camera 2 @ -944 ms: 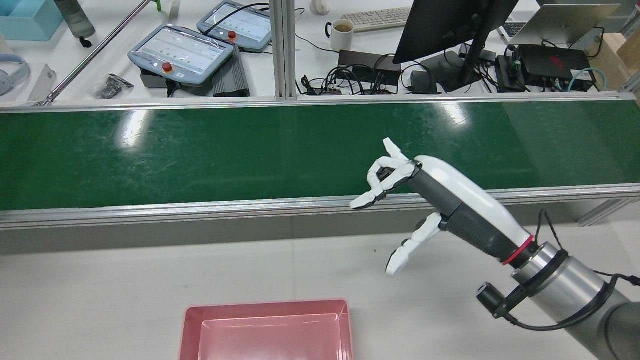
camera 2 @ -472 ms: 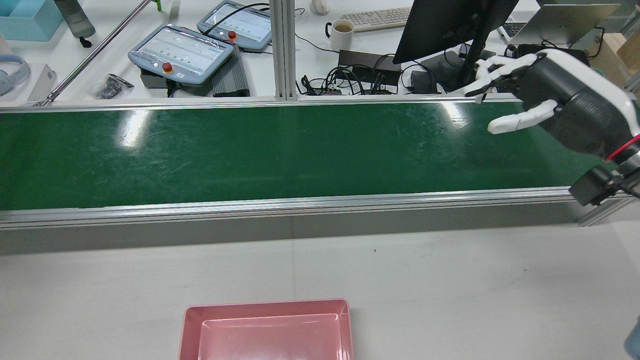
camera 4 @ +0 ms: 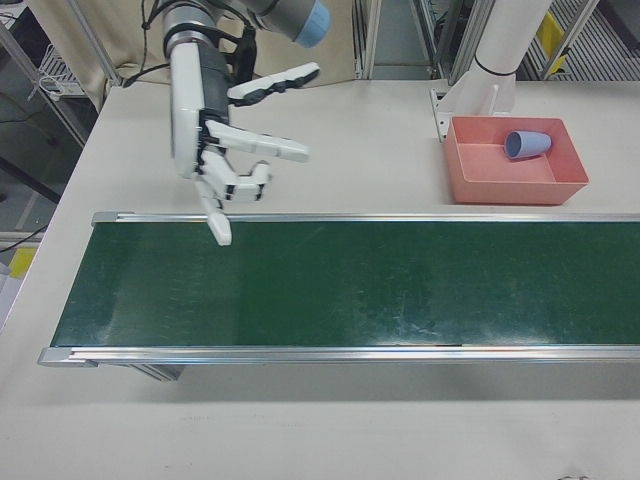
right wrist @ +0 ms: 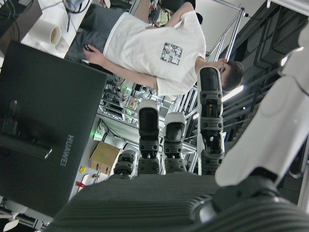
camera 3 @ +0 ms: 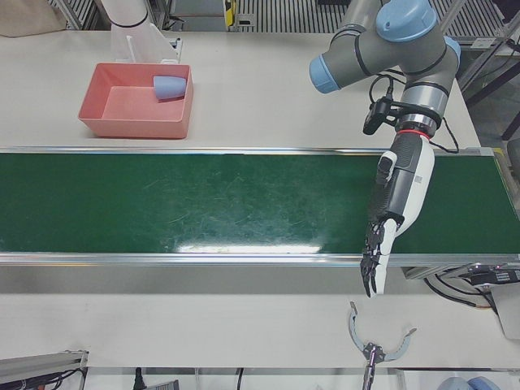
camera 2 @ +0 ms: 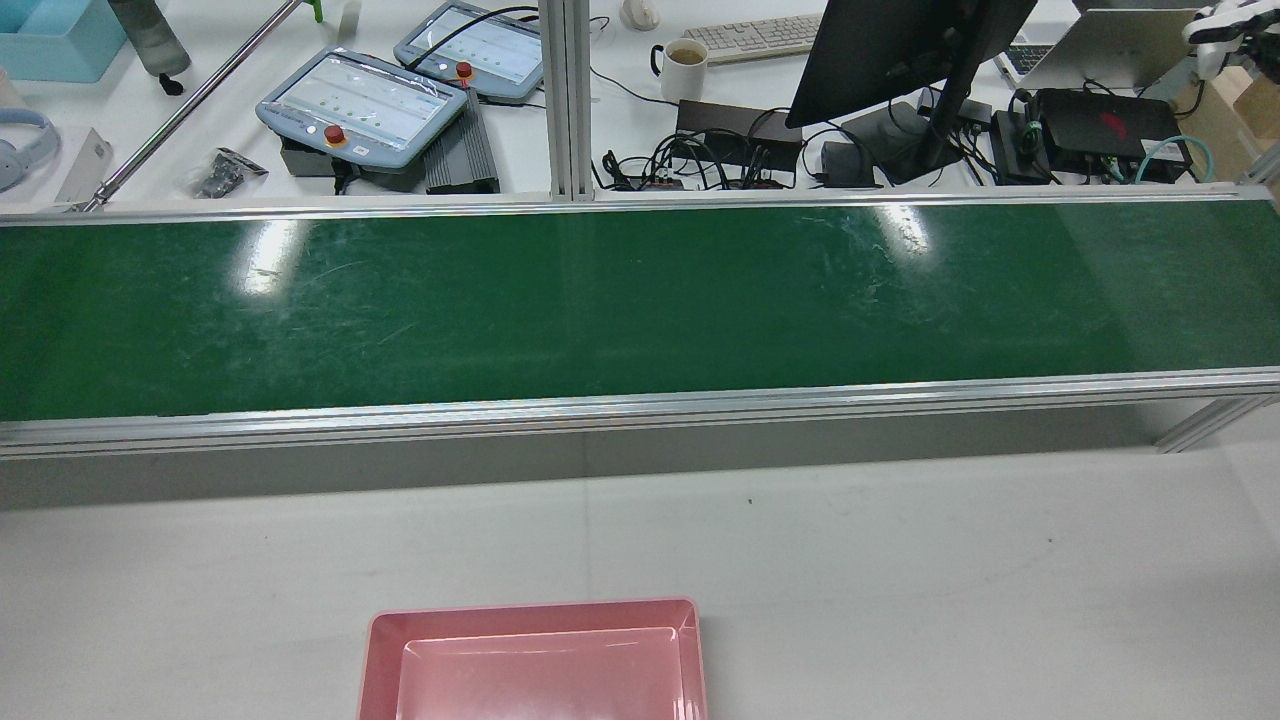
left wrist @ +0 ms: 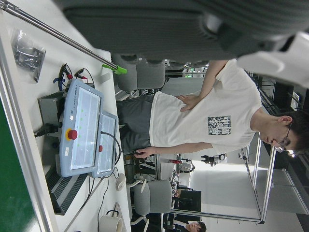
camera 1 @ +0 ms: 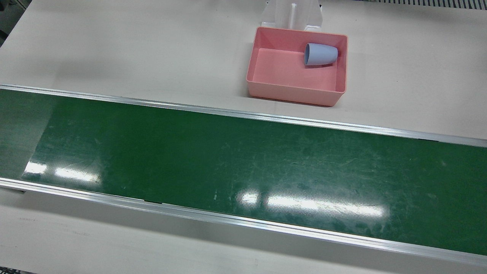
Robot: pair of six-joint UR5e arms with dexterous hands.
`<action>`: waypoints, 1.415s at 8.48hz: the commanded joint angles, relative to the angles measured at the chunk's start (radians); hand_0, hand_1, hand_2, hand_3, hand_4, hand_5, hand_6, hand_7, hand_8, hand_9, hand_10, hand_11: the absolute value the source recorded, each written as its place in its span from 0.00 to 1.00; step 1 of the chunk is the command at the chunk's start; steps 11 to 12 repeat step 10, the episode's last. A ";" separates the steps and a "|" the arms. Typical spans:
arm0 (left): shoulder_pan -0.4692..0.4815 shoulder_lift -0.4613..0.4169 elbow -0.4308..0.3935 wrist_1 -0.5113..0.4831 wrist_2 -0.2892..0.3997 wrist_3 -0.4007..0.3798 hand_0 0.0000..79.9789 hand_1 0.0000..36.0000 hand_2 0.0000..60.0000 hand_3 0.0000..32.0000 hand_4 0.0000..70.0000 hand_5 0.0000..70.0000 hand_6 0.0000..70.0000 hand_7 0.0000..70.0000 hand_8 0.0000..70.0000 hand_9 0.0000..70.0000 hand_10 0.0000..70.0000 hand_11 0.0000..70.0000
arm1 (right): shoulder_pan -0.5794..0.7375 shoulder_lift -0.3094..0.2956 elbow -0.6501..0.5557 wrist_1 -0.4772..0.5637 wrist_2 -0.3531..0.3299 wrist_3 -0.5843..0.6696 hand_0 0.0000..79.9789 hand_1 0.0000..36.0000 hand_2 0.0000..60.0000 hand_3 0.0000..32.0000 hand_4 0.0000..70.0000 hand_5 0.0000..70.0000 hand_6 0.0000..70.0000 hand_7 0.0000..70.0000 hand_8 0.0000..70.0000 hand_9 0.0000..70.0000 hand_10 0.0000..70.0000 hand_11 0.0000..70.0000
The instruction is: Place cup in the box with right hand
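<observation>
Cup point(camera 1: 320, 54) lies on its side inside the pink box point(camera 1: 296, 90), in the corner toward the robot, rim facing the box's middle. Box sits on the bench point(camera 1: 114, 49) beside the green belt point(camera 1: 228, 163), which is bare. Right robot hand point(camera 4: 225, 150) hangs above the far end of the belt from the box, fingers point(camera 4: 268, 150) spread apart, holding nothing. Left robot hand point(camera 3: 394, 207) points nearly level over the other end of the belt, fingers extended and close together, nothing in it. A person point(left wrist: 203, 116) stands beyond the station.
</observation>
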 commanded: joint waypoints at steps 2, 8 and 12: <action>0.000 0.001 0.000 -0.001 0.000 0.000 0.00 0.00 0.00 0.00 0.00 0.00 0.00 0.00 0.00 0.00 0.00 0.00 | 0.258 -0.097 -0.108 0.154 -0.099 0.029 0.57 0.24 0.41 0.00 0.73 0.10 0.50 1.00 0.69 1.00 0.29 0.42; 0.000 0.000 0.000 0.000 0.000 0.000 0.00 0.00 0.00 0.00 0.00 0.00 0.00 0.00 0.00 0.00 0.00 0.00 | 0.292 -0.111 -0.268 0.289 -0.122 0.012 0.58 0.24 0.37 0.00 0.71 0.13 0.54 1.00 0.70 1.00 0.53 0.75; 0.000 0.000 0.000 0.000 0.000 0.000 0.00 0.00 0.00 0.00 0.00 0.00 0.00 0.00 0.00 0.00 0.00 0.00 | 0.226 -0.077 -0.485 0.443 -0.123 -0.009 0.57 0.32 0.60 0.00 0.72 0.14 0.55 1.00 0.75 1.00 0.58 0.81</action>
